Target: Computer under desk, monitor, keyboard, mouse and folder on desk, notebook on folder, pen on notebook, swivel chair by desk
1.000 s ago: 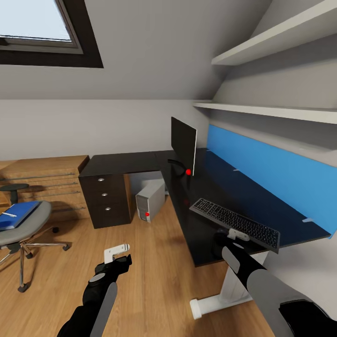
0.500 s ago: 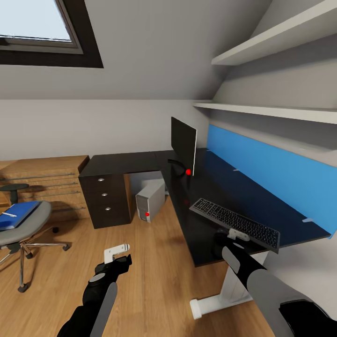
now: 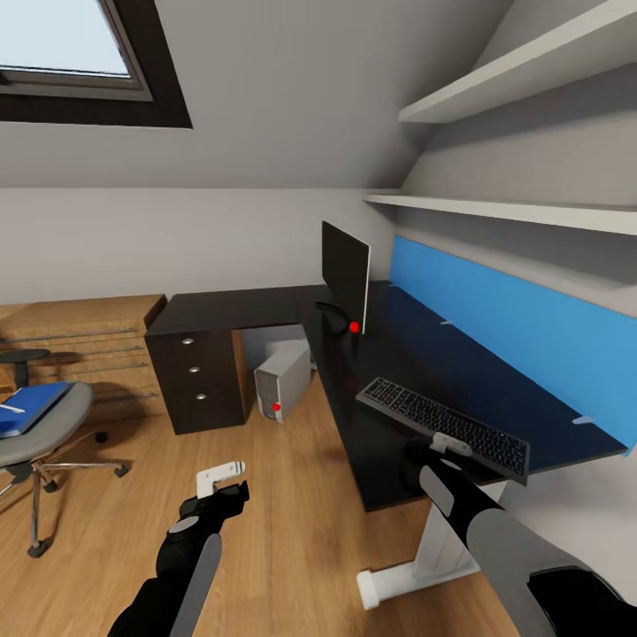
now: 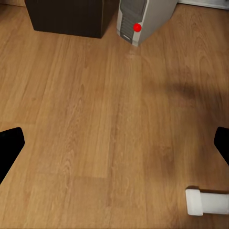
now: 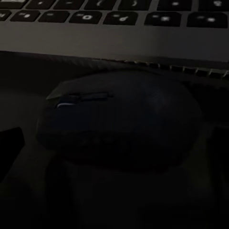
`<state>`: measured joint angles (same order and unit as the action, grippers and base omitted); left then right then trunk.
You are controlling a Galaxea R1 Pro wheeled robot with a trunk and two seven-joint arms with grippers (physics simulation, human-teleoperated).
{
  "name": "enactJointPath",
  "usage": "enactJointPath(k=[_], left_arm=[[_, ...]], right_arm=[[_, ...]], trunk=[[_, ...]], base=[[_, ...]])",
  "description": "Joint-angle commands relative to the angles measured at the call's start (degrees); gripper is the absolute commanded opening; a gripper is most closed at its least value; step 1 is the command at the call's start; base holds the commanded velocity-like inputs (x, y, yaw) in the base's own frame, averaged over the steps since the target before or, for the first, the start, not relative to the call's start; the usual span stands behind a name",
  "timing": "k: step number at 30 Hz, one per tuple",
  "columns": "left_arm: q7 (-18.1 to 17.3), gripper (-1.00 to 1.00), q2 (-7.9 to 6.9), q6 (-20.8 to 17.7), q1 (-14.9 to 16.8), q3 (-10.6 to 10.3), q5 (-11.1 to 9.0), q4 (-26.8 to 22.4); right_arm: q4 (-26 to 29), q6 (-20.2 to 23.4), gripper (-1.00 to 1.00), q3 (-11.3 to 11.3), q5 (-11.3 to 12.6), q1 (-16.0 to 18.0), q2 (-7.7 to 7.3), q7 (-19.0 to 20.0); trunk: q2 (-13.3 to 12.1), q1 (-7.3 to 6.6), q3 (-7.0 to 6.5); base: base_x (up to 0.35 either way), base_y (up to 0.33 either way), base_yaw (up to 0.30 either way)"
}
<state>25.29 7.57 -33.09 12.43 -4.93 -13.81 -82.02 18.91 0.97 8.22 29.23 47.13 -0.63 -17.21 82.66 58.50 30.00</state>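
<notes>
1. Your right gripper sits at the desk's front edge, its fingers spread around the mouse, which rests on the desk just beside the keyboard.
2. Your left gripper hangs released over bare floor.
3. The monitor stands on the desk; the computer sits beneath it.
4. The folder lies on the swivel chair.

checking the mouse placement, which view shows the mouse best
The right wrist view: the mouse shows close up and nearly whole, dark, lying just beside the keyboard edge. In the head view the right gripper and arm hide most of it, leaving a dark patch by the keyboard. The left wrist view looks at the floor and computer.
</notes>
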Motion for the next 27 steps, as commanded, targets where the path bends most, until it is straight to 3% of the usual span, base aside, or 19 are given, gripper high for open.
enactJointPath(k=[1, 27], left_arm=[[0.6, 1.0, -0.01, -0.1, 0.0, -0.1, -0.6, -0.1], [0.6, 1.0, -0.01, -0.1, 0.0, -0.1, -0.6, -0.1]], right_arm=[[0.0, 0.3, 1.0, 0.1, 1.5, 0.0, -0.08, -0.2], [-0.1, 0.2, 1.0, 0.1, 1.4, 0.0, -0.08, -0.2]], trunk=[[0.0, 0.01, 0.08], [0.0, 0.01, 0.08]], base=[[0.025, -0.017, 0.0], [0.003, -0.002, 0.0]])
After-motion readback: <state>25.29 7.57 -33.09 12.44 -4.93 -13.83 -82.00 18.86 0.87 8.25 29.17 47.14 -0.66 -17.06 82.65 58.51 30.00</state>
